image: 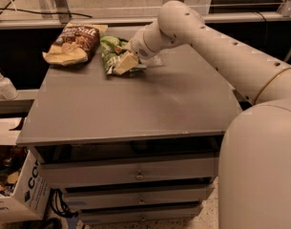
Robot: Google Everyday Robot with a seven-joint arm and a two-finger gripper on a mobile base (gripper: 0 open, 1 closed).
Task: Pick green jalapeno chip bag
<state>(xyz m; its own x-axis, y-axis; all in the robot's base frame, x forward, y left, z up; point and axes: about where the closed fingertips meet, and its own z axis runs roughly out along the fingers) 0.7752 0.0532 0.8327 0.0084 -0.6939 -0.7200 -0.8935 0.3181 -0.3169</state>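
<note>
The green jalapeno chip bag point(111, 51) lies crumpled on the grey table top point(135, 104) near its far edge. My gripper point(125, 63) reaches in from the right and rests on the near right part of the bag, touching it and covering that part. The bag sits on the table. The white arm point(207, 37) stretches across the table's right side.
A larger brown "Sea Salt" chip bag point(72, 42) lies just left of the green bag. A clear plastic item point(158, 59) lies right behind the gripper. A pump bottle point(4, 84) stands on a ledge at the left. Drawers point(135, 173) are under the table, and a cardboard box point(21, 194) stands at bottom left.
</note>
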